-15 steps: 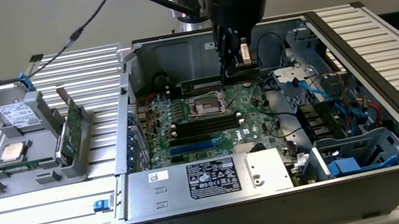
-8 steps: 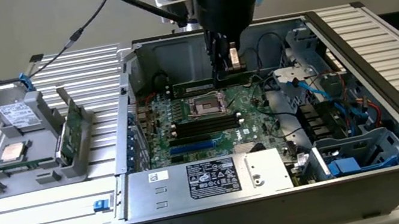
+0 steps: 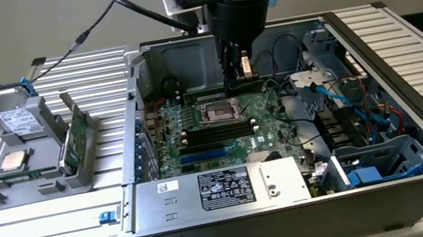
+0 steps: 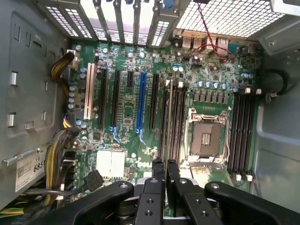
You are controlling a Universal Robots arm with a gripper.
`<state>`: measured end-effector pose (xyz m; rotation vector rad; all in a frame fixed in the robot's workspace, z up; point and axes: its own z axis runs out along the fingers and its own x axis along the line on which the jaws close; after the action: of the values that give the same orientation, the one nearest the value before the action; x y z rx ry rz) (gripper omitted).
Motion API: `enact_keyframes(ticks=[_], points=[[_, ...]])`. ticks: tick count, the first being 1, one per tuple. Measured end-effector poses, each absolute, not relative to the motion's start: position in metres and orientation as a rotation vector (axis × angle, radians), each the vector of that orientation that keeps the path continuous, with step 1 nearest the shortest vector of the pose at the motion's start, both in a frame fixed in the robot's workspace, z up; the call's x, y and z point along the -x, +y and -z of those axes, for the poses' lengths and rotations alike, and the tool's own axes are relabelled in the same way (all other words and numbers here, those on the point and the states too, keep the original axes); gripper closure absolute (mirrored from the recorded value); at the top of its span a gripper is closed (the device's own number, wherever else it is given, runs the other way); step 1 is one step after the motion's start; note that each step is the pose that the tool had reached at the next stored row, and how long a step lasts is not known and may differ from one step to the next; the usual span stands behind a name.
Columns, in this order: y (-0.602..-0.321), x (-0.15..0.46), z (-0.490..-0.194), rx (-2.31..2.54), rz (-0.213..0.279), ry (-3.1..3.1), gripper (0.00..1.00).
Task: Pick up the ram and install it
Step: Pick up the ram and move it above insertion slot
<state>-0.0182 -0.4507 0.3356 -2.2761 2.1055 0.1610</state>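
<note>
My gripper (image 3: 239,85) hangs inside the open computer case (image 3: 408,60), over the motherboard (image 3: 271,115) near the empty processor socket (image 3: 219,109). In the wrist view its fingers (image 4: 158,176) are nearly together on the ram (image 4: 168,117). The ram appears there edge-on, as a thin pale strip running away from the fingertips. It hangs over the black memory slots (image 4: 177,122) beside the socket (image 4: 206,136). It does not touch a slot yet. The same slots (image 3: 218,132) lie in front of the socket in the exterior view.
On the exterior view's left, a grey holder (image 3: 25,185) carries a hard drive (image 3: 13,116), a square silver processor (image 3: 14,161) and a leaning green card (image 3: 77,137). The power supply (image 3: 219,188) fills the case front. Cable bundles (image 4: 58,154) and expansion slots (image 4: 140,101) line the board.
</note>
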Motion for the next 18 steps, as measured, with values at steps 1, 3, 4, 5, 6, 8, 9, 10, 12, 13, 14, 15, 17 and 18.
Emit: enact_keyframes(ticks=[1, 3, 4, 5, 6, 8, 9, 10, 12, 13, 14, 15, 17, 18], points=[[-0.450, 0.018, -0.334, 2.277, -0.160, 2.106, 0.86], [-0.449, 0.019, -0.331, 2.278, -0.157, 2.108, 0.86], [-0.449, 0.019, -0.329, 2.279, -0.156, 2.108, 0.86], [-0.448, 0.019, -0.327, 2.279, -0.155, 2.109, 0.86], [-0.447, 0.019, -0.326, 2.280, -0.154, 2.109, 0.86], [-0.446, 0.020, -0.322, 2.281, -0.152, 2.111, 0.86], [-0.446, 0.021, -0.321, 2.282, -0.150, 2.112, 0.86], [-0.445, 0.021, -0.319, 2.283, -0.149, 2.112, 0.86], [-0.444, 0.021, -0.316, 2.284, -0.148, 2.113, 0.86], [-0.444, 0.021, -0.314, 2.284, -0.148, 2.113, 0.86], [-0.443, 0.021, -0.312, 2.284, -0.148, 2.113, 0.86], [-0.442, 0.021, -0.310, 2.284, -0.148, 2.114, 0.86], [-0.439, 0.021, -0.307, 2.282, -0.148, 2.114, 0.86], [-0.438, 0.021, -0.306, 2.282, -0.148, 2.115, 0.86]])
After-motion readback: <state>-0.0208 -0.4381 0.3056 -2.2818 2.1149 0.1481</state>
